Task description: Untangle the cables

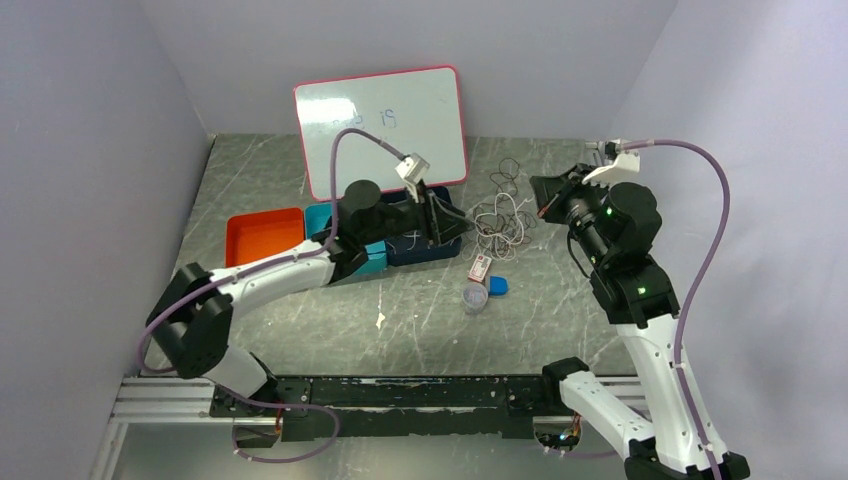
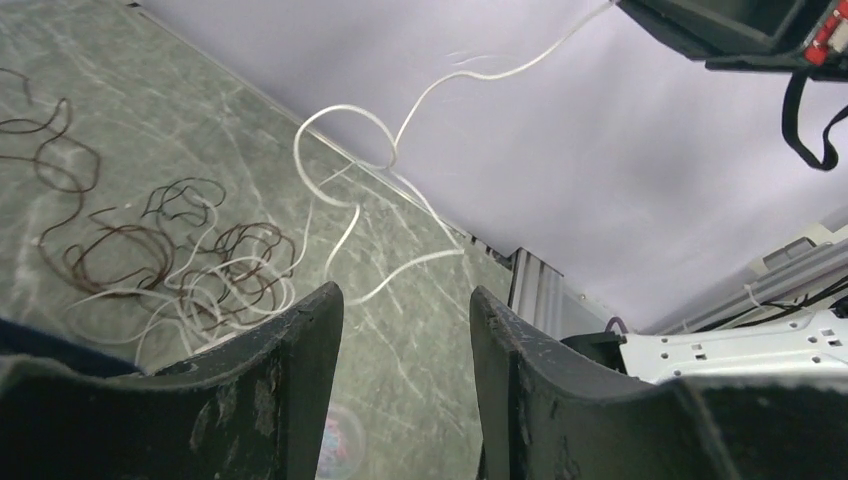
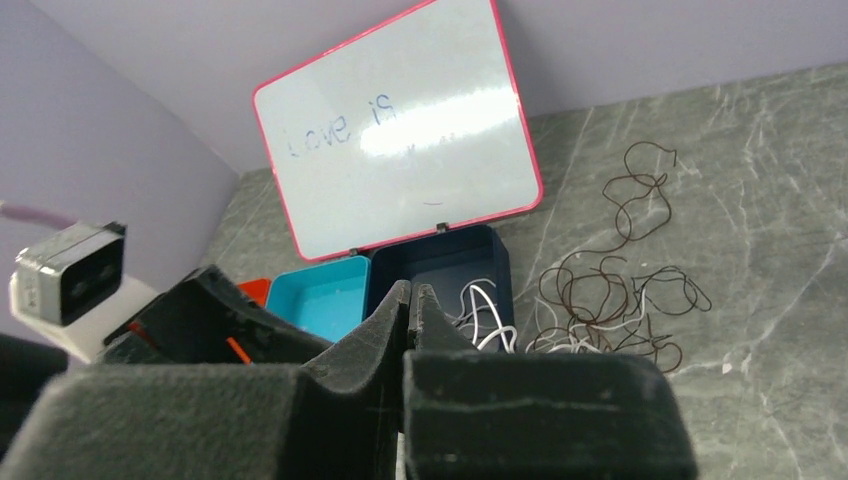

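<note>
The cables lie as a tangle of dark brown and white strands point(image 1: 500, 222) on the grey table, right of the dark blue bin point(image 1: 420, 252). The tangle also shows in the left wrist view point(image 2: 190, 250) and the right wrist view point(image 3: 610, 300). One white cable point(image 2: 340, 115) rises in loops from the table to my right gripper point(image 2: 740, 30). My right gripper point(image 1: 545, 195) point(image 3: 412, 290) is raised to the right of the tangle, jaws pressed shut, apparently on that white cable. My left gripper point(image 1: 440, 225) point(image 2: 405, 295) is open and empty just left of the tangle. More white cable point(image 3: 480, 305) lies in the dark blue bin.
A light blue bin point(image 1: 320, 215) and an orange bin point(image 1: 262, 235) stand left of the dark blue one. A pink-framed whiteboard point(image 1: 385, 125) leans on the back wall. A red-white packet point(image 1: 480, 268), a clear cup point(image 1: 475, 298) and a blue cap point(image 1: 498, 286) lie near the tangle.
</note>
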Controlling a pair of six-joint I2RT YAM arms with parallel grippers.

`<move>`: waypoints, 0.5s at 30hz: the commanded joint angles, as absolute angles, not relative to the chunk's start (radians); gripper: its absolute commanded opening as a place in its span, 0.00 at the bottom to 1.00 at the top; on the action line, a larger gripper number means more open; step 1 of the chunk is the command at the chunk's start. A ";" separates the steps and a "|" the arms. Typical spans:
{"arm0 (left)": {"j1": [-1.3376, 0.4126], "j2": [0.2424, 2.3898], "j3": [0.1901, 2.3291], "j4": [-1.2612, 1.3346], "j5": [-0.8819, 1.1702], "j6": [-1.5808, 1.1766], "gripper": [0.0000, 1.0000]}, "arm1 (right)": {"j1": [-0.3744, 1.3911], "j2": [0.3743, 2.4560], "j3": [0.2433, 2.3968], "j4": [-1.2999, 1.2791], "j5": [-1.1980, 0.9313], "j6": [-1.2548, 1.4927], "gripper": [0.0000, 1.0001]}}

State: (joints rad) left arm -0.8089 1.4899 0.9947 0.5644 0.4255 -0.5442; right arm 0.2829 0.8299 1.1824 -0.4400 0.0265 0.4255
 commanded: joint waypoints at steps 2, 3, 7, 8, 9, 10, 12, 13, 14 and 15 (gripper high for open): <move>-0.846 1.597 1.134 0.613 0.491 -0.544 0.54 | 0.286 0.802 1.155 -0.432 -0.012 0.451 0.00; -0.849 1.616 1.148 0.606 0.492 -0.544 0.54 | 0.285 0.800 1.154 -0.433 -0.013 0.453 0.00; -0.855 1.656 1.157 0.614 0.481 -0.551 0.54 | 0.285 0.795 1.162 -0.443 -0.022 0.457 0.00; -0.855 1.663 1.158 0.619 0.481 -0.554 0.54 | 0.285 0.795 1.161 -0.443 -0.024 0.460 0.00; -0.855 1.671 1.157 0.624 0.481 -0.557 0.53 | 0.285 0.793 1.162 -0.443 -0.026 0.462 0.00; -0.855 1.677 1.157 0.629 0.485 -0.560 0.53 | 0.285 0.792 1.161 -0.444 -0.027 0.464 0.00; -0.858 1.696 1.161 0.635 0.501 -0.566 0.52 | 0.286 0.790 1.161 -0.445 -0.030 0.468 0.00; -0.860 1.702 1.165 0.633 0.509 -0.567 0.52 | 0.285 0.791 1.161 -0.444 -0.032 0.470 0.00; -0.861 1.708 1.170 0.627 0.513 -0.563 0.52 | 0.285 0.790 1.160 -0.445 -0.033 0.471 0.00; -0.864 1.715 1.175 0.620 0.516 -0.558 0.51 | 0.286 0.789 1.160 -0.444 -0.035 0.473 0.00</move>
